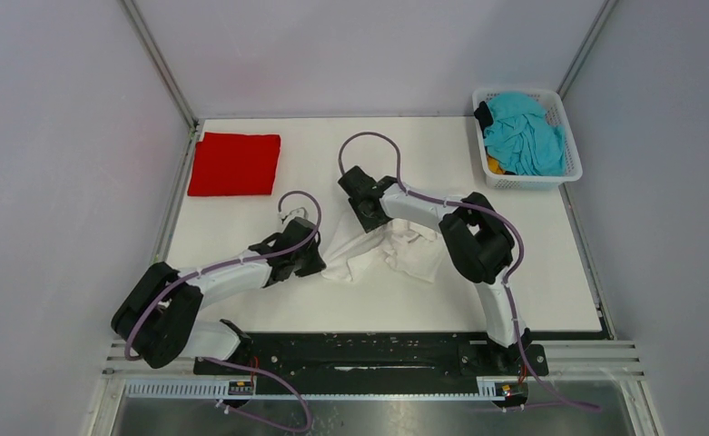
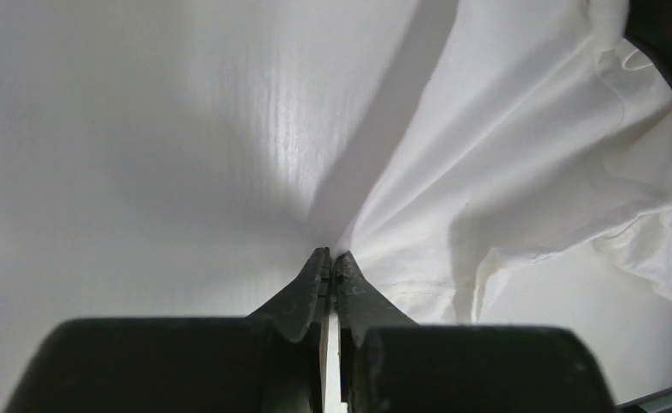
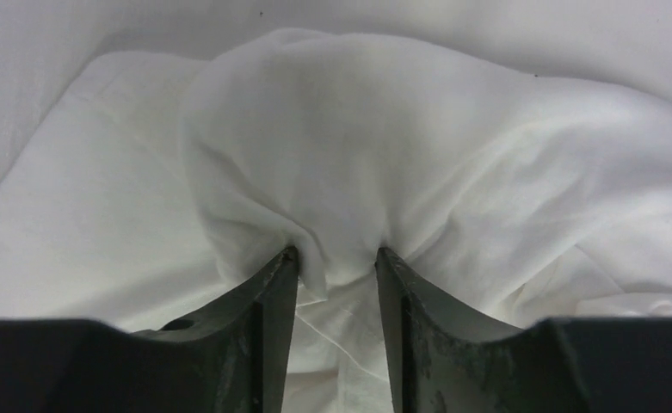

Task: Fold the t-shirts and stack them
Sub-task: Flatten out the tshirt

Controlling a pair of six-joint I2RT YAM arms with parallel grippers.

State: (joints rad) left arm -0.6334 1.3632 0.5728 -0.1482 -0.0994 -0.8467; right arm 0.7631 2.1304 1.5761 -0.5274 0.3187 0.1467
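The white shirt (image 1: 373, 259) lies crumpled at mid tabletop (image 1: 532, 272). The left tool (image 2: 328, 258) is pressed together, pinching the shirt's edge. The right tool (image 3: 336, 262) is closing on a bunched fold with part-spread fingers. The folded red shirt (image 1: 234, 163) lies at the far left corner. The teal shirt (image 1: 523, 136) is in the basket (image 1: 514, 92).

The place is a robotics lab test cell. A white table (image 1: 514, 300) is boxed in on three sides by plain grey panels (image 1: 60, 136) set in bare aluminium posts (image 1: 158, 62). Two robot arms, the left arm (image 1: 223, 277) and the right arm (image 1: 477, 245), are bolted to a black rail (image 1: 369, 350) at the table's near edge, with purple cables (image 1: 369, 136) looping off them. The only household things are a folded red t-shirt (image 1: 234, 163), a crumpled white t-shirt (image 1: 387, 254) and a white plastic basket (image 1: 573, 154) of clothes.
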